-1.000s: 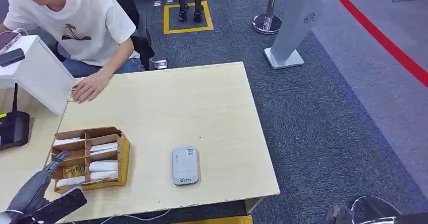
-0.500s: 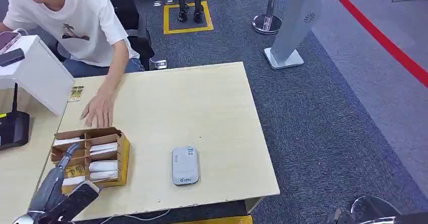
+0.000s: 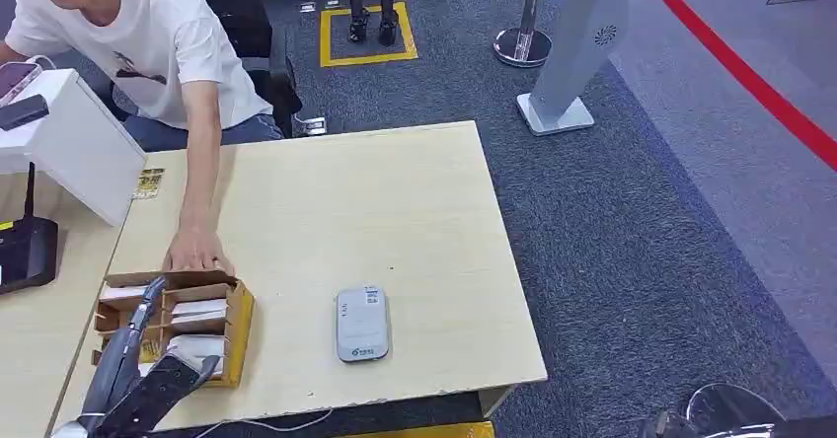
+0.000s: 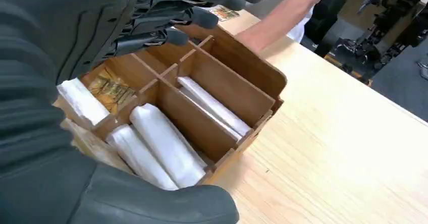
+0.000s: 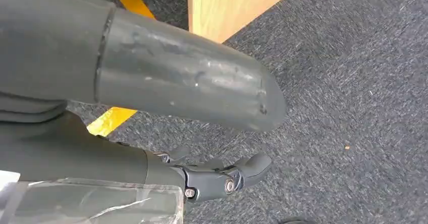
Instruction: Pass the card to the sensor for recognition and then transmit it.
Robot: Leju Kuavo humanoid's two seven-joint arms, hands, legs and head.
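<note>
Grey carpet, pale wood-grain table. I see a person's hand resting at the far edge of my cardboard divider box, right in the reach path. White wrapped cards lie in its compartments, one yellow-printed card among them. My left hand hovers over the box, fingers spread, holding nothing. Rounded grey sensor lies flat just beside the box. Right hand hangs over carpet, fingers loosely apart, holding nothing.
</note>
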